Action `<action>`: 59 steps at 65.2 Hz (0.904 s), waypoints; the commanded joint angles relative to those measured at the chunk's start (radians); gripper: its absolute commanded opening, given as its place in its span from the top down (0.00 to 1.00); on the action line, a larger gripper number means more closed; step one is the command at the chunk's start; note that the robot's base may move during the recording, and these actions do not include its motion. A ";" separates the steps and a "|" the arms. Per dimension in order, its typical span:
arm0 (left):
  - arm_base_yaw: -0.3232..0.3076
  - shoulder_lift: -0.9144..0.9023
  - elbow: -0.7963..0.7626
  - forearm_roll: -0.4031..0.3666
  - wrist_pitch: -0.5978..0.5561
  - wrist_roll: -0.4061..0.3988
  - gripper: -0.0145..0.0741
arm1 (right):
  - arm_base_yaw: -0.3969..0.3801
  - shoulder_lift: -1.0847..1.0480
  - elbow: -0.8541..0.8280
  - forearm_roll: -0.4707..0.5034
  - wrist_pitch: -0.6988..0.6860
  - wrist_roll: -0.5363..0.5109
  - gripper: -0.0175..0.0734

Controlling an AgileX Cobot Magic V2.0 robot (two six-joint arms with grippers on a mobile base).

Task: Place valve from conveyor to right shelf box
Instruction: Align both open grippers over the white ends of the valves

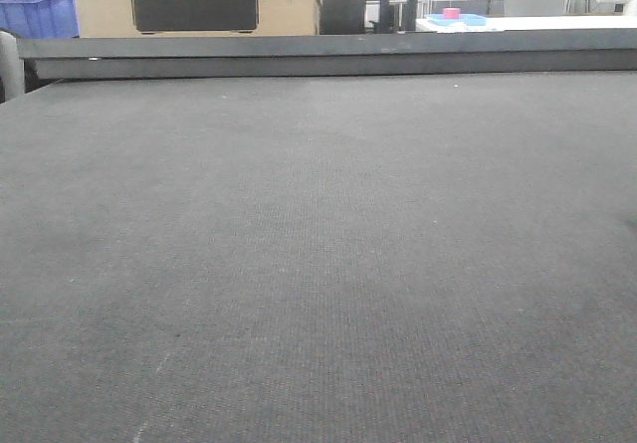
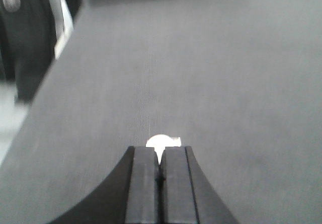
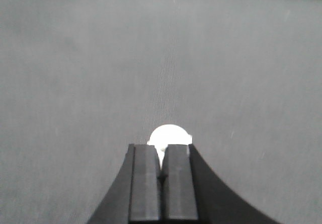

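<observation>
No valve anywhere that I can spot. The wide dark grey woven conveyor belt (image 1: 318, 264) looks bare up to its dark raised rail (image 1: 318, 57). The black left tool (image 2: 160, 151) and black right tool (image 3: 162, 148) hang over it, pinched fully together and gripping nothing. There's a white rounded blob (image 3: 170, 133) past the tips, can't tell what. Risk imo: reaching in clamped like that would just shove the valve away.

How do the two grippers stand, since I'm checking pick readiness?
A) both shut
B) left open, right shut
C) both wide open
A: the left gripper and right gripper each show jaws pressed together, with no gap, above the conveyor.
</observation>
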 commanded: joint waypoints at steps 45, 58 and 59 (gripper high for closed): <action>0.000 0.708 -0.482 -0.071 0.320 -0.088 0.96 | 0.004 0.455 -0.308 0.007 0.184 -0.002 0.99; 0.000 0.722 -0.482 -0.073 0.324 -0.087 0.96 | 0.004 0.459 -0.341 -0.007 0.186 -0.002 0.99; 0.000 0.722 -0.482 -0.073 0.324 -0.087 0.96 | 0.004 0.462 -0.345 -0.007 0.188 -0.002 0.99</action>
